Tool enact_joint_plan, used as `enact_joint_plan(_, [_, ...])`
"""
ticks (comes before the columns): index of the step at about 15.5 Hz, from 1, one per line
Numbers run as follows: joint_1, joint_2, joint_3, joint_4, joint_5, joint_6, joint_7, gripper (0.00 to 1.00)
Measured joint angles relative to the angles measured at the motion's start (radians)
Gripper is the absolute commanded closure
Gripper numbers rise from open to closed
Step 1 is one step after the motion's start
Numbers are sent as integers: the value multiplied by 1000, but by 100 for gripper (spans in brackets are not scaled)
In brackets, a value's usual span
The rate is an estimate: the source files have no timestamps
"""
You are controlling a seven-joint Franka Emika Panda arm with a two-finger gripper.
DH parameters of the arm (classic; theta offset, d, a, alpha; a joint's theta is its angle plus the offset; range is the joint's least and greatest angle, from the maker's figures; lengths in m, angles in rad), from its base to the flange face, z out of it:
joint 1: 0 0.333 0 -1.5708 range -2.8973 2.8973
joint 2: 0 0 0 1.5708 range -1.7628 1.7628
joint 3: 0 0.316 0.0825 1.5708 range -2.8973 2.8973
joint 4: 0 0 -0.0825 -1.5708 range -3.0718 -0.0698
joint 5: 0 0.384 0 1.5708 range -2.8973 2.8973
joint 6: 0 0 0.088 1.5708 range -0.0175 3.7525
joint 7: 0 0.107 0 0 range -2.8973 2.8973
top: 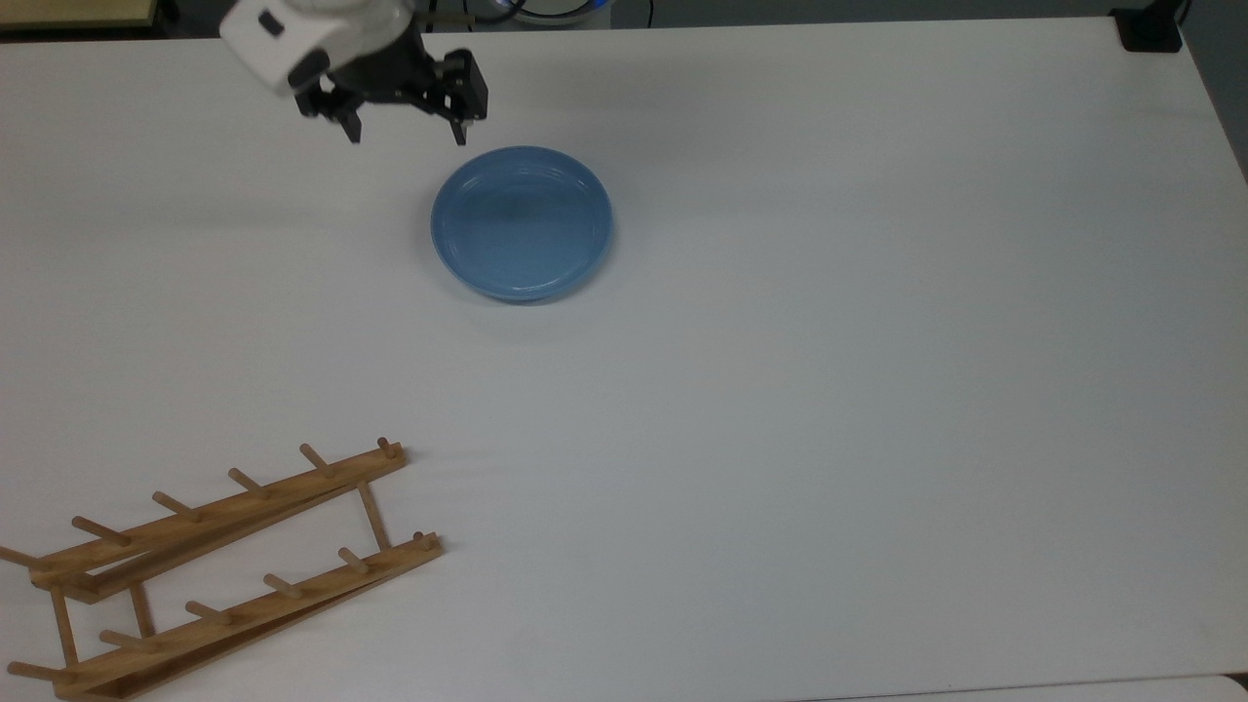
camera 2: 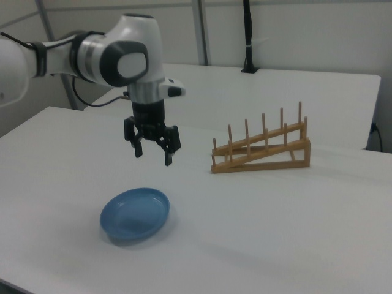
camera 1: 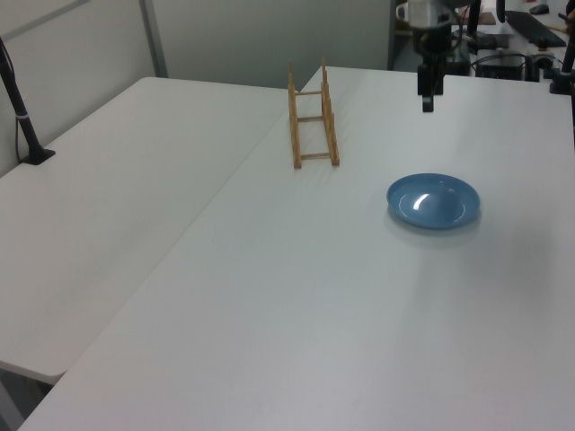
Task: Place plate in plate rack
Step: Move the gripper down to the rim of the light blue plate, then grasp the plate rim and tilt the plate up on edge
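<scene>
1. Right view gives you the gripper (camera 2: pixel 154 155) with its fingers spread wide, nothing between them, hanging in the air above the plate (camera 2: pixel 135 214) and touching nothing.
2. In the top view the gripper (top: pixel 407 134) sits just off the plate's (top: pixel 523 223) upper-left rim.
3. Your plate is light blue, glossy, round and shallow, flat on the white table (top: pixel 829 341), open face up.
4. The plate rack (top: pixel 219 570) stands well apart in the top view's lower left, its long rails running left to right and rising rightward, pegs up.
</scene>
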Motion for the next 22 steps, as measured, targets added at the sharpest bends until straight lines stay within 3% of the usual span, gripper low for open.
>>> enact_joint_plan(5, [-49, 95, -2, 1, 98, 4, -187, 4])
enact_joint_plan(13, [-46, 225, 5, 13, 99, 99, -208, 11])
enact_joint_plan(17, [-28, 264, 7, 29, 97, 105, -210, 26])
enact_joint_plan(22, [-10, 301, 10, 32, 49, 105, -249, 36])
